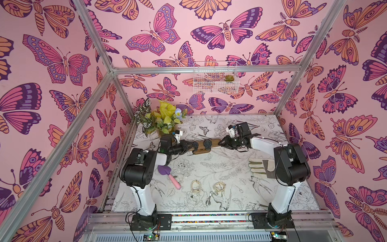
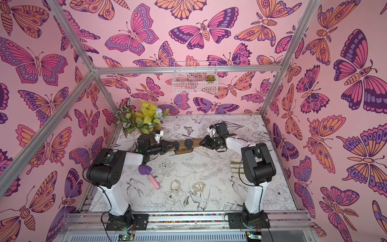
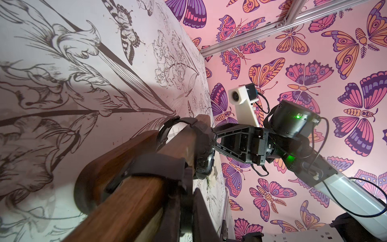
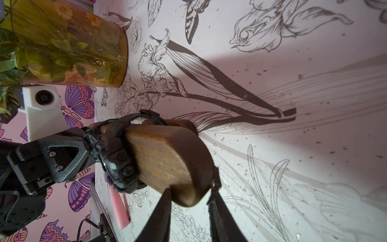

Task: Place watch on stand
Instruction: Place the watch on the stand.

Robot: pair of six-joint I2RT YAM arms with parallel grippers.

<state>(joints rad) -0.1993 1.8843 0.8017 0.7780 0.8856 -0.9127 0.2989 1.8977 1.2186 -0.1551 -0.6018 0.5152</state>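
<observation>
The left gripper is pinching the watch, its jaws nearly closed; the watch is sitting looped around the left end of the stand; the right gripper is clasping the bar's right end between partly open jaws; a second watch is hanging around the bar's middle, just beside the first.
</observation>
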